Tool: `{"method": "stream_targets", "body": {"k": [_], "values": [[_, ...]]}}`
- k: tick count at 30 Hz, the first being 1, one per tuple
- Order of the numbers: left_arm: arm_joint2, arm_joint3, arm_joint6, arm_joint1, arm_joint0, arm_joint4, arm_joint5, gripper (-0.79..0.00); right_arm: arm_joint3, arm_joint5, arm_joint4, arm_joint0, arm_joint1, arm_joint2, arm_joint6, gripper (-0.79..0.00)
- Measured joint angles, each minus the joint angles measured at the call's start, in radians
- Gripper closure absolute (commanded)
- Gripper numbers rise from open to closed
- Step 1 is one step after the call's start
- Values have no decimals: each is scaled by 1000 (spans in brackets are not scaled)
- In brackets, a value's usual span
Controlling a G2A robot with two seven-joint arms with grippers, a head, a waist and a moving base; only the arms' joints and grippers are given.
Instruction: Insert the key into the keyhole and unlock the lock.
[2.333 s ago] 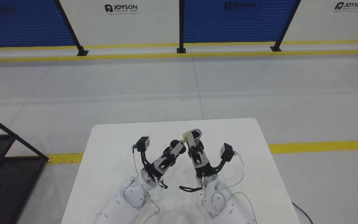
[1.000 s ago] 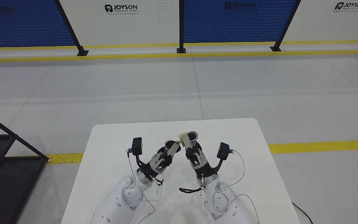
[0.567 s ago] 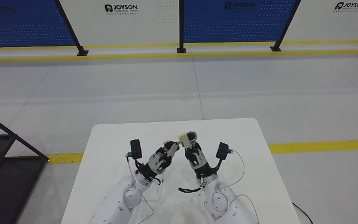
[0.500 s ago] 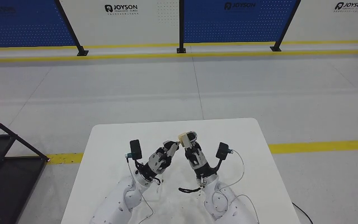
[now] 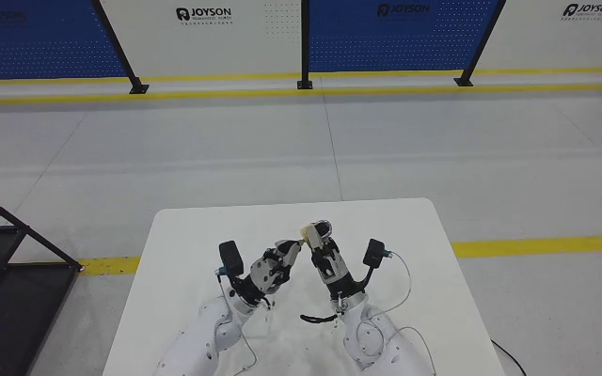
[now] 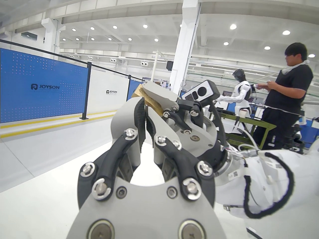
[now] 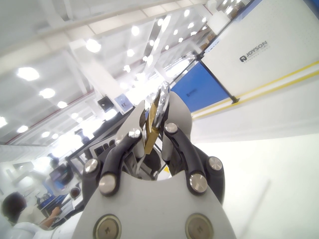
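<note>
I have the brass padlock [image 7: 150,130] clamped in the right gripper [image 7: 159,105]. The fingers close on its two flat faces and the chrome shackle [image 7: 162,100] stands out beyond the tips. In the top view the padlock is held up over the white table [image 5: 188,244].

The left gripper [image 6: 145,110] is just beside it, tips pointed at the brass body. Its ribbed pads [image 6: 140,115] are drawn narrow, with only a slit between them. I cannot make out the key in that slit, so I cannot say where the key is.

I judge the padlock dense for its size and fully rigid. Its smooth metal faces will want to slide or twist under torque. The hold across the broad faces is the right one, provided the keyhole end stays clear; that is the end towards the left gripper. When the key turns, I expect the body to try to rotate in the grip, so I would keep the clamp firm.

A key would be light, thin and stiff. It is best pinched by its flat head, with the blade free and in line with the keyway.

As for writing, the barrier panels [image 5: 212,28] behind the table carry a printed logo and wordmark, which I leave unread. Any stamp on the padlock is too small to make out.
</note>
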Motion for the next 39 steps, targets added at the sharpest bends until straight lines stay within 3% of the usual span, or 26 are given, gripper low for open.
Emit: {"method": "stream_targets", "body": {"k": [13, 33, 34, 35, 37, 39], "values": [[29, 25, 159, 0, -20, 187, 195, 0, -3, -1, 9, -3, 3, -4, 2, 0], [55, 80, 297, 8, -58, 322, 326, 0, -5, 2, 16, -2, 7, -7, 1, 0], [56, 82, 307, 9, -58, 323, 324, -163, -5, 3, 16, -2, 7, -7, 1, 0], [56, 82, 314, 10, -59, 324, 322, -403, -5, 4, 16, -2, 7, -7, 0, 0], [56, 81, 331, 11, -58, 318, 314, -785, -5, 4, 16, -2, 8, -7, 0, 0], [55, 79, 344, 13, -55, 303, 294, -785, -5, 5, 16, -1, 8, -7, -1, 0]]}}
